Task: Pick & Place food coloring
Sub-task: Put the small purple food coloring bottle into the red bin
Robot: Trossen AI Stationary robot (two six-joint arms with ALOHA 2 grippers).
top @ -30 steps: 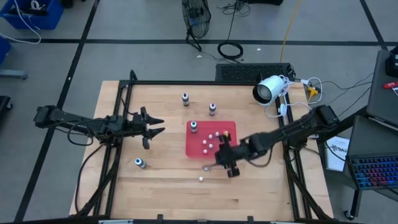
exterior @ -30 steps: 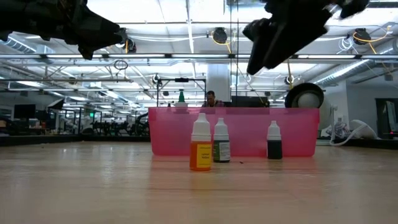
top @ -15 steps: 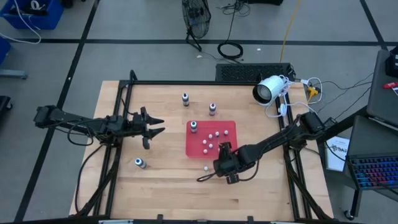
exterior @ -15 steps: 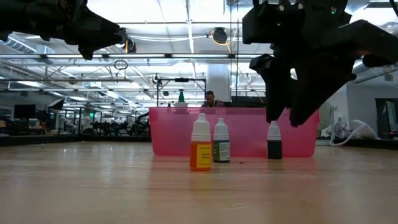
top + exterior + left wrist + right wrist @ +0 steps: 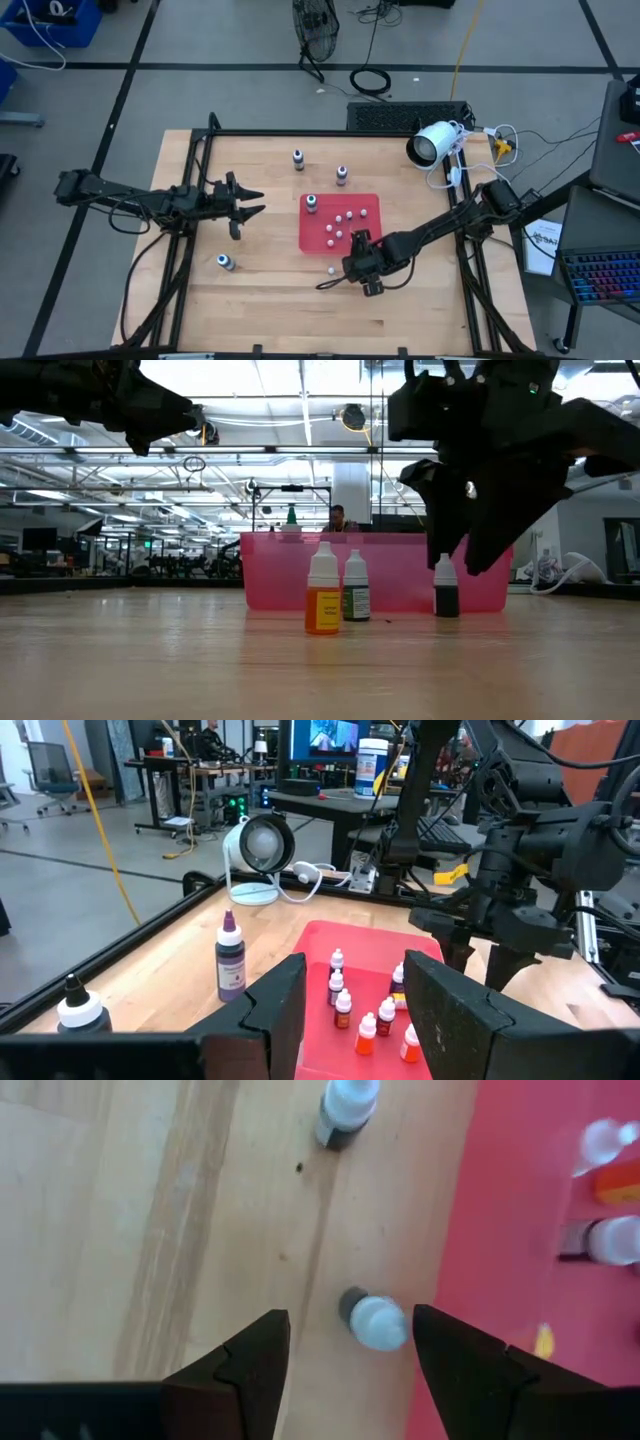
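A tiny dark food coloring bottle with a whitish cap (image 5: 375, 1320) (image 5: 446, 588) stands upright on the wooden table, just off the near edge of the red tray (image 5: 368, 240). My right gripper (image 5: 345, 1350) (image 5: 460, 555) (image 5: 357, 263) points steeply down over it, open, one finger on either side of the cap. Another small bottle (image 5: 345, 1110) stands nearby. Orange (image 5: 322, 592) and green (image 5: 356, 588) bottles stand upright in the low view. Several tiny bottles (image 5: 345, 1000) stand in the tray. My left gripper (image 5: 250, 203) (image 5: 355, 1020) waits open above the table's left part. My right gripper comes from above with its fingers astride the dark bottle's cap (image 5: 385, 1325). One finger (image 5: 440, 1350) stands very close to the cap. I cannot tell whether it touches. The bottle stands upright on the table.
Larger bottles stand at the far side (image 5: 298, 157) (image 5: 342, 175), on the tray's far left corner (image 5: 312, 204) and near the table's left front (image 5: 226, 262). A white lamp-like device (image 5: 432, 145) sits at the far right corner. Bare wood lies along the near edge.
My right gripper has come down from high over the tray's near edge and tipped more steeply downward. Its fingers now stand on either side of the dark bottle's cap. My left arm has kept still.
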